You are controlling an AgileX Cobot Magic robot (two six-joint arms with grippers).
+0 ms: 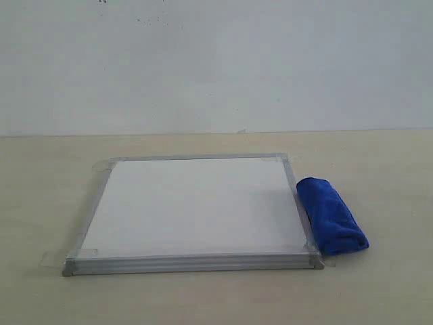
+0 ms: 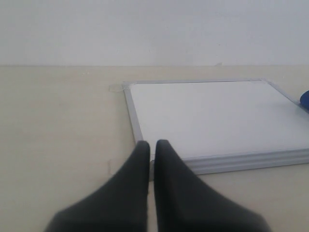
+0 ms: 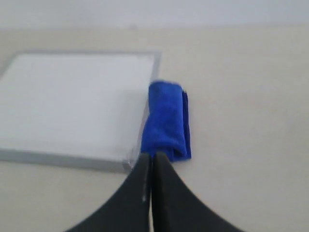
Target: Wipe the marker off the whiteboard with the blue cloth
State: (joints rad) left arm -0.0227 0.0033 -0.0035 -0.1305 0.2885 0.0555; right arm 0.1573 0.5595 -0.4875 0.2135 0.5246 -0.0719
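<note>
1. Exterior view: you have the whiteboard (image 1: 193, 206) lying flat in the middle of the desk (image 1: 40, 169), well short of the desk's far edge. Its face reads plain white. The blue cloth (image 1: 330, 215) lies rolled just beside the board's right frame, on the side toward the desk's right edge.
2. Left wrist view: your left gripper (image 2: 152, 144) has its fingers drawn together with only a thin seam between them, and it holds nothing. Its tips point toward the whiteboard's (image 2: 212, 116) front left corner. A sliver of the blue cloth (image 2: 305, 99) shows past the board's opposite frame.
3. Right wrist view: your right gripper (image 3: 151, 157) has its fingers pressed together and is empty. Its tips point at the near end of the blue cloth (image 3: 165, 118). The cloth lies lengthwise against the whiteboard's (image 3: 72, 101) right frame.
</note>
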